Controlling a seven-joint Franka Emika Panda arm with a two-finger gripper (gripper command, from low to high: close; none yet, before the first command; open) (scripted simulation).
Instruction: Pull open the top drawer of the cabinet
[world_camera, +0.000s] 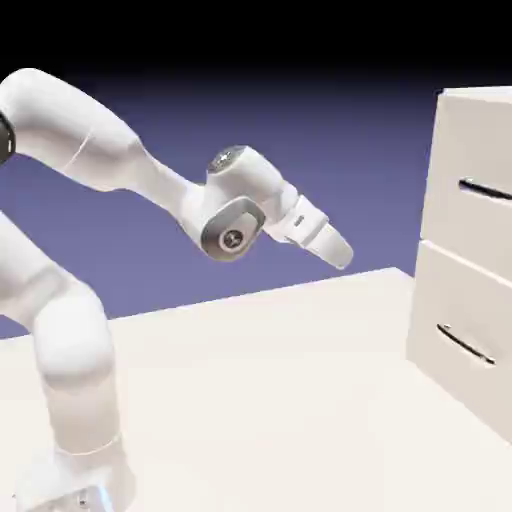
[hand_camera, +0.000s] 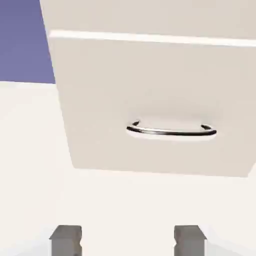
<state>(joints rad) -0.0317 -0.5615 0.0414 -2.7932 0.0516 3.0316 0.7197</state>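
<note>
The cream-white cabinet (world_camera: 470, 250) stands at the right edge of the exterior view. Its top drawer (world_camera: 475, 165) sits flush, with a thin dark bar handle (world_camera: 487, 190). My gripper (world_camera: 341, 254) hangs in the air well to the left of the cabinet and a little below that handle, pointing down and right, touching nothing. In the hand view my gripper (hand_camera: 128, 242) is open, its two grey fingertips (hand_camera: 66, 240) wide apart with nothing between them. That view faces the lower drawer (hand_camera: 150, 95) and its handle (hand_camera: 172, 131). Only a strip of the top drawer (hand_camera: 150, 15) shows there.
The lower drawer (world_camera: 460, 330) with its own dark handle (world_camera: 465, 345) sits under the top one, flush as well. The pale table (world_camera: 280, 400) stretches between my arm's base (world_camera: 80, 460) and the cabinet.
</note>
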